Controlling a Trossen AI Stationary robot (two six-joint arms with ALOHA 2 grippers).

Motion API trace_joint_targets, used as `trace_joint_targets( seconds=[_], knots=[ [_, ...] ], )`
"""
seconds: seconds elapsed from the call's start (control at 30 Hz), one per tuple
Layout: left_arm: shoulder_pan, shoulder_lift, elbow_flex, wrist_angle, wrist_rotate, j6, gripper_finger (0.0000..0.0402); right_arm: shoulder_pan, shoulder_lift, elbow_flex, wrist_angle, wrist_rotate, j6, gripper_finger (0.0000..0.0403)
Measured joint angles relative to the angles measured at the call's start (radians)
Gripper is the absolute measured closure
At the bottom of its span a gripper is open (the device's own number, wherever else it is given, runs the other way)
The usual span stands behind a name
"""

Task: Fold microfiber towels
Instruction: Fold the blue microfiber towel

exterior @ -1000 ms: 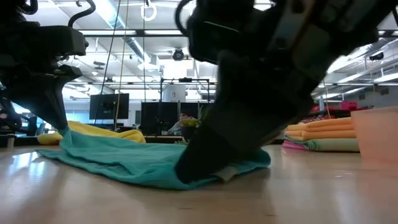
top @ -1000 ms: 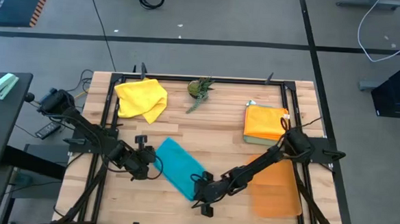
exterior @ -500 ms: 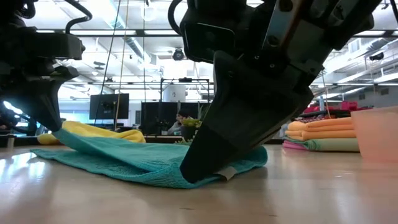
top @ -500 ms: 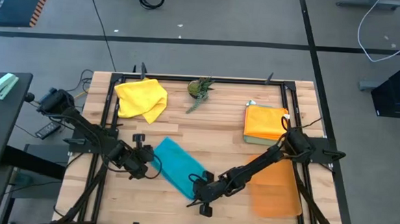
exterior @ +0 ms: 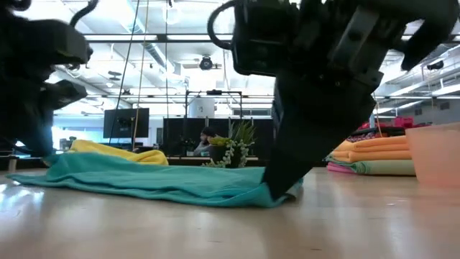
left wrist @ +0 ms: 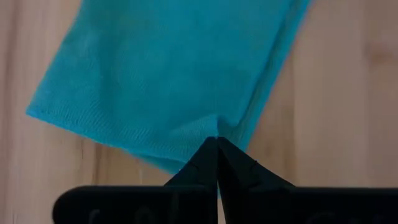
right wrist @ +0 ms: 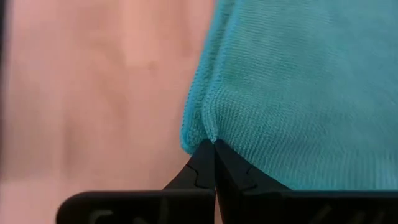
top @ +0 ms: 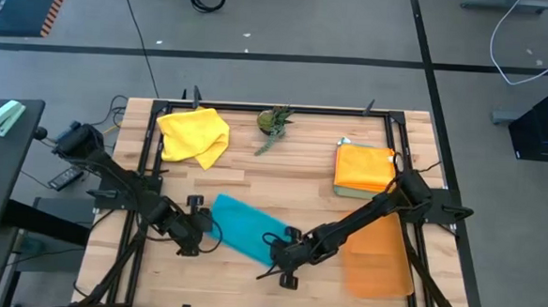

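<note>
Teal towel: the teal microfiber towel (top: 242, 228) is lying as a folded strip on the near middle of the wooden table (top: 301, 178), between the two grippers; compared with a second ago it is sitting flatter and turned closer to square with the table edge.
Left gripper: the left gripper (top: 201, 232) is pinching the towel's left end, fingers closed tight on a tuck of cloth, as the left wrist view is showing (left wrist: 216, 142); it has been sliding nearer the front edge.
Right gripper: the right gripper (top: 278, 257) is clamping the towel's right corner, fingers shut on the doubled edge (right wrist: 213, 146); it has been shifting rightward, drawing the strip out.
Meaning for the task: judging by the flatter lie, the arms are tensioning and straightening this fold before the next one; neither end is released yet.
Other towels: a crumpled yellow towel (top: 194, 135) is waiting at the far left; a folded stack topped in orange (top: 363, 169) is sitting at the far right.
Surface: pale wood planks inside a black frame, with a translucent orange mat (top: 378, 257) near the right front and a small green plant (top: 275, 122) at the back.
Room: grey floor around the table; the low view is showing a bright workshop with monitors (exterior: 126, 122) and ceiling lights.
</note>
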Motion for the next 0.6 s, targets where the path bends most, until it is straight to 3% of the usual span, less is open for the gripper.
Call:
trace_joint_targets(
  seconds=[0.3, 0.6],
  knots=[
    [-0.020, 0.116, 0.000, -0.010, -0.023, -0.057, 0.0398, -0.033, -0.085, -0.006, -0.208, 0.066, -0.030, 0.0400],
    [-0.035, 0.138, 0.001, 0.029, -0.036, -0.057, 0.0397, -0.025, -0.137, -0.005, -0.124, 0.070, -0.032, 0.0400]
  ],
)
